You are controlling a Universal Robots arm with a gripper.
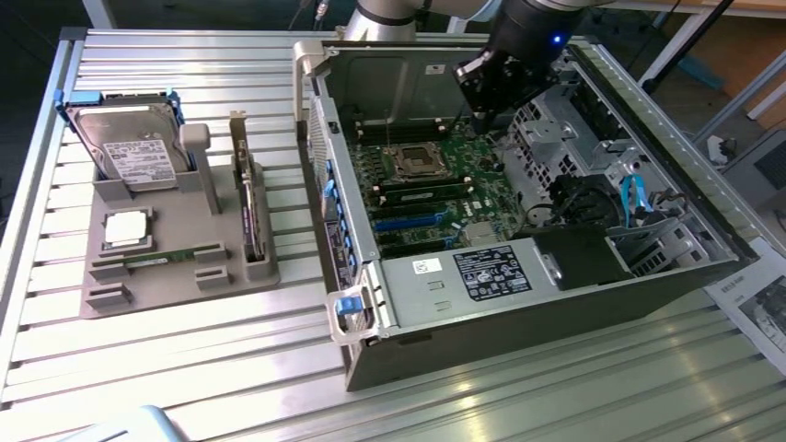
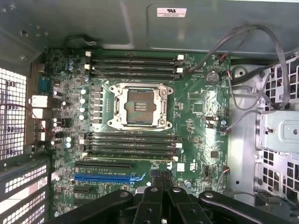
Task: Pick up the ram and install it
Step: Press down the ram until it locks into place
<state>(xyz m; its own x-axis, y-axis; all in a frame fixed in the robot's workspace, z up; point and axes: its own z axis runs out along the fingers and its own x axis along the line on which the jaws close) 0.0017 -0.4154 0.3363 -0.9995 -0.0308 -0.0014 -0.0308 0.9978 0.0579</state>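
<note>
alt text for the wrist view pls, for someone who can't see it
Looking down into an open computer case at a green motherboard with an empty processor socket at its middle and dark memory slots on either side. The robot's black hand hangs shut above the board.

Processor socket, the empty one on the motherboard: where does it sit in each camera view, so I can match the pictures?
Exterior view: the processor socket lies on the motherboard inside the open computer case, toward its far end.
Wrist view: the processor socket sits between two banks of memory slots.
Shared landmark: the blue expansion slot, beyond one bank of memory slots from the socket.
</note>
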